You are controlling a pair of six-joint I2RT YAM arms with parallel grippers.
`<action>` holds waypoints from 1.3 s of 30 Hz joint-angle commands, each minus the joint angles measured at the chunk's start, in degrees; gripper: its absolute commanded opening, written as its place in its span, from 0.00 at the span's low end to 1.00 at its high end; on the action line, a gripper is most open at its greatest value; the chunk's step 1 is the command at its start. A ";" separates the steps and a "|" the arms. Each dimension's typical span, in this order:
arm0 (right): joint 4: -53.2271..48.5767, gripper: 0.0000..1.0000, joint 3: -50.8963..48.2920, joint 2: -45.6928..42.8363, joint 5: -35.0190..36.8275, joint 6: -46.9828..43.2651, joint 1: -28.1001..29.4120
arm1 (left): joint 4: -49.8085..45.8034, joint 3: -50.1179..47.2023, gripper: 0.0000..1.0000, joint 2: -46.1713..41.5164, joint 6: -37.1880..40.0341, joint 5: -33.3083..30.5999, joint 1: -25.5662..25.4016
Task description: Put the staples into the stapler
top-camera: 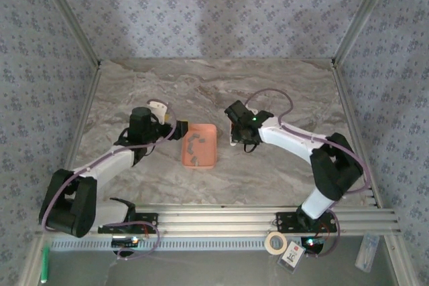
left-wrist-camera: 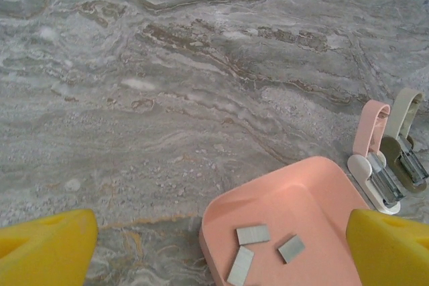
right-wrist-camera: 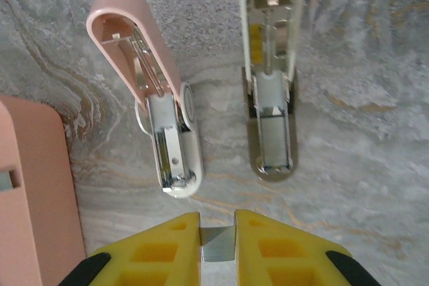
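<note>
The table (top-camera: 201, 85) is walled at the left, the right and the top of the top view. Its upper half is bare marble, and the room is tighter mid-frame, where the tray (top-camera: 199, 145) sits between the arms.

There is one tray and two staplers, both hinged open. The pink stapler (right-wrist-camera: 164, 132) is centre-left and the beige stapler (right-wrist-camera: 271, 112) centre-right in the right wrist view, side by side but apart.

Several staples (left-wrist-camera: 253, 234) lie loose in the tray, three of them in sight low in the left wrist view. Another strip (right-wrist-camera: 218, 244) is pinched in the right gripper (right-wrist-camera: 218, 222), bottom centre, short of the staplers. The left gripper (left-wrist-camera: 220, 232) hangs above the tray with its fingers (left-wrist-camera: 47, 249) wide apart, holding nothing.
</note>
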 commanded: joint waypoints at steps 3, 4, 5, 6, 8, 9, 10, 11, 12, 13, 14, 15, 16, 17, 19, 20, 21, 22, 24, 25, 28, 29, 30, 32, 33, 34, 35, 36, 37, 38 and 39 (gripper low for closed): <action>1.26 0.18 3.22 4.90 -0.34 -0.76 0.09 | 5.72 1.52 0.95 2.26 1.91 -0.98 -0.35; 1.25 0.18 3.23 5.44 -0.44 -0.98 0.00 | 5.79 1.58 0.95 2.73 2.06 -1.11 -0.35; 1.41 0.18 3.23 5.91 -0.68 -1.12 -0.18 | 5.97 1.50 0.96 3.20 2.26 -1.34 -0.35; 1.50 0.18 3.21 6.28 -0.94 -1.25 -0.34 | 6.34 1.34 0.95 3.61 2.44 -1.42 -0.35; 1.63 0.18 5.05 6.83 -1.40 -1.36 -0.61 | 6.46 1.37 0.96 4.22 2.70 -1.65 -0.35; 1.87 0.18 5.21 7.01 -1.57 -1.37 -0.63 | 6.51 1.41 0.96 4.47 2.79 -1.65 -0.35; 2.09 0.18 5.25 7.10 -1.57 -1.37 -0.72 | 6.63 1.45 0.96 4.67 2.80 -1.68 -0.38; 2.46 0.18 5.33 7.30 -1.64 -1.36 -0.72 | 6.77 1.58 0.96 4.89 2.79 -1.61 -0.44; 2.83 0.18 5.41 7.32 -1.77 -1.37 -0.72 | 6.87 1.67 0.96 5.03 2.77 -1.67 -0.44; 3.20 0.18 5.55 7.53 -1.75 -1.37 -0.72 | 7.03 1.76 0.96 5.17 2.79 -1.61 -0.53; 3.39 0.18 5.67 7.61 -1.77 -1.49 -0.72 | 7.04 1.85 0.96 5.34 2.80 -1.60 -0.57; 3.61 0.18 5.78 7.78 -1.75 -1.54 -0.73 | 7.03 1.97 0.96 5.47 2.84 -1.64 -0.62; 3.37 0.18 6.02 8.05 -1.71 -1.62 -0.72 | 7.04 2.12 0.97 5.54 2.88 -1.64 -0.70; 2.99 0.18 6.19 8.20 -1.72 -1.49 -0.74 | 7.00 2.20 0.97 5.56 2.88 -1.66 -0.77; 2.48 0.18 6.47 8.70 -1.68 -1.77 -0.72 | 7.06 2.27 0.97 5.60 2.82 -1.64 -0.87; 2.32 0.18 6.57 8.77 -1.58 -1.91 -0.72 | 6.95 2.29 0.97 5.65 2.88 -1.62 -0.88; 2.26 0.18 6.68 9.07 -1.59 -2.13 -0.72 | 6.95 2.35 0.97 5.73 2.83 -1.64 -0.96; 2.13 0.18 6.91 9.36 -1.52 -2.34 -0.70 | 6.98 2.38 0.97 5.72 2.84 -1.62 -1.03; 1.75 0.18 7.40 9.92 -1.54 -2.80 -0.76 | 6.86 2.30 0.97 5.74 2.80 -1.67 -1.01; 1.53 0.19 7.58 10.24 -1.44 -2.79 -0.70 | 6.81 2.29 0.97 5.69 2.73 -1.66 -1.19; 1.51 0.19 7.31 10.53 -1.23 -3.00 -0.55 | 6.79 2.29 0.97 5.74 2.88 -1.72 -1.11; 1.51 0.19 7.27 10.61 -1.22 -3.03 -0.54 | 6.77 2.23 0.97 5.68 2.85 -1.68 -1.14; 1.51 0.19 7.08 10.60 -1.24 -2.97 -0.47 | 6.77 2.26 0.97 5.73 2.92 -1.68 -1.14; 1.40 0.19 6.88 10.79 -1.09 -2.94 -0.46 | 6.72 2.23 0.97 5.74 2.96 -1.75 -1.14; 1.20 0.19 6.91 10.88 -0.98 -3.02 -0.37 | 6.68 2.25 0.97 5.65 3.05 -1.68 -1.12; 0.94 0.19 7.00 11.04 -0.84 -3.12 -0.37 | 6.64 2.29 0.97 5.62 3.02 -1.71 -1.14; 0.74 0.19 7.09 11.14 -0.73 -3.12 -0.29 | 6.64 2.29 0.97 5.63 3.10 -1.68 -1.14; 0.63 0.19 7.09 11.26 -0.55 -3.20 -0.28 | 6.65 2.22 0.97 5.65 3.20 -1.77 -1.23; 0.63 0.19 7.09 11.39 -0.54 -3.32 -0.28 | 6.51 2.20 0.97 5.65 3.22 -1.73 -1.23; 0.55 0.19 7.19 11.50 -0.54 -3.46 -0.19 | 6.55 2.20 0.97 5.64 3.32 -1.73 -1.23; 0.39 0.19 7.16 11.67 -0.45 -3.47 -0.19 | 6.50 2.20 0.97 5.69 3.31 -1.69 -1.23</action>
